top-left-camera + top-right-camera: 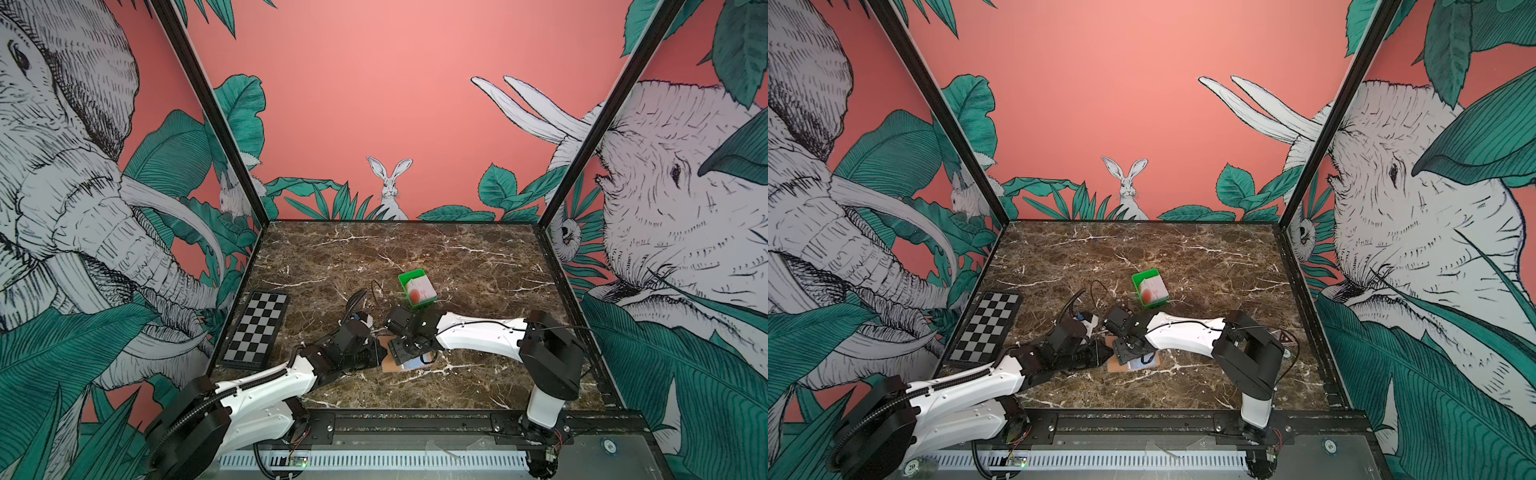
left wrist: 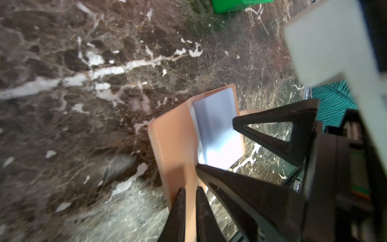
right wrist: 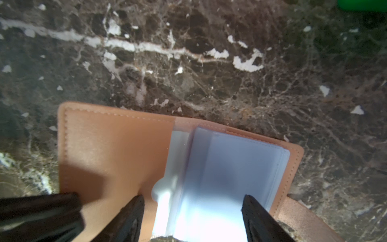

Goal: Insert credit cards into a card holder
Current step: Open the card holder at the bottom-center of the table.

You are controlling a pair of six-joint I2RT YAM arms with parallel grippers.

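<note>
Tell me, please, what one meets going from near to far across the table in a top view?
card holder → green tray holding credit cards → painted rabbit on the back wall; chessboard omitted, its depth overlaps.

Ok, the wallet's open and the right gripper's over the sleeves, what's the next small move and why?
Probably lift the right gripper away and reach to the green tray, where cards lie. Its jaws stand open over the card holder's clear sleeves, gripping nothing, while the left gripper pinches the tan flap open.
</note>
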